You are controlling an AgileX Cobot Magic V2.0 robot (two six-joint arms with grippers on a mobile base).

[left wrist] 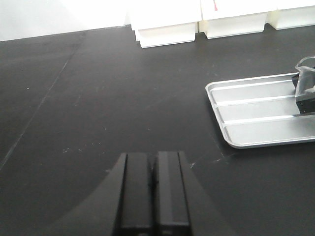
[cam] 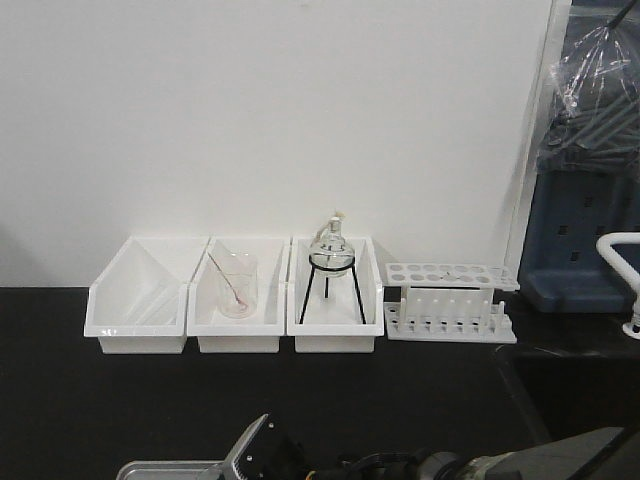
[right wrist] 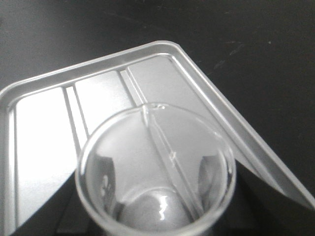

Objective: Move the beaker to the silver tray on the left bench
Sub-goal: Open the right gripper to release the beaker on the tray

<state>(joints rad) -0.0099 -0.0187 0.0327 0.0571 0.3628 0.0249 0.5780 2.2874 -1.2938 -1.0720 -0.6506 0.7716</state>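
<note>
Beaker (right wrist: 155, 172) held upright over the silver tray (right wrist: 44, 123), clamped in the right end effector (left wrist: 306, 96), near the tray's far corner. Left end effector (left wrist: 153, 191) pressed closed on nothing, low over the black tabletop (left wrist: 98, 123), well left of the tray. White bins (cam: 235, 300) behind the tray.

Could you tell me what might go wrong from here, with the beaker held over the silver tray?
1. The beaker sits near the silver tray's far end in the left wrist view; set down further out, it might land on the rim and tip.
2. The tray floor has raised ridges; glass placed across one could rock.
3. The right tool's grip is mostly hidden, so smooth glass slipping cannot be ruled out. The left tool, shut, rests well clear.
</note>
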